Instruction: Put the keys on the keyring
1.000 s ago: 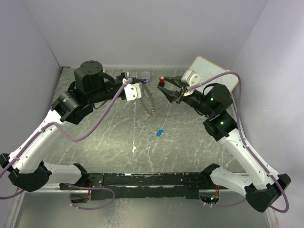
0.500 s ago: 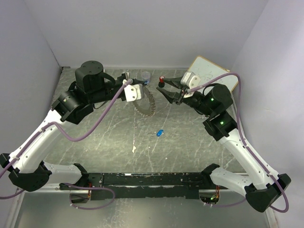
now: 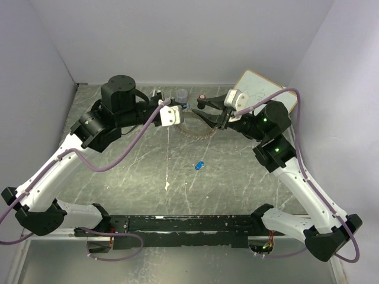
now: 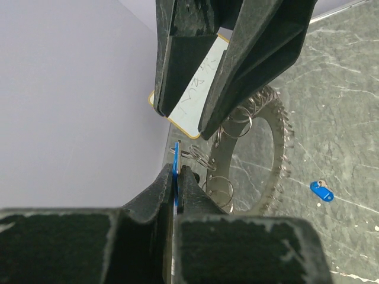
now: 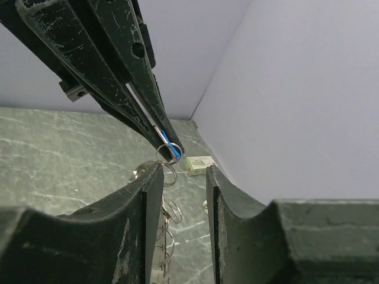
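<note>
My left gripper [image 4: 176, 169] is shut on a thin blue key [image 4: 175, 177], edge-on between its fingertips. A small wire loop of the keyring [image 4: 278, 155], a grey metal ring fringed with small loops, hangs at that key's tip, so the ring is held off the table. In the right wrist view the key [image 5: 172, 148] shows at the left gripper's tip, just above my open right gripper [image 5: 182, 171], whose left finger [image 5: 148, 195] touches the loops. From above, the left gripper [image 3: 185, 113] and right gripper [image 3: 199, 109] meet over the keyring [image 3: 194, 129]. The second blue key [image 3: 200, 165] lies on the table.
A clear small cup [image 3: 182, 93] and a red-and-black knob [image 3: 203, 96] stand at the back of the table. A white board [image 3: 260, 89] leans in the back right corner. A small white-and-green box [image 5: 198, 164] lies by the back wall.
My left arm has moved right with the key and the hanging keyring. The keyring has turned as it hangs, under my right gripper's fingers.
</note>
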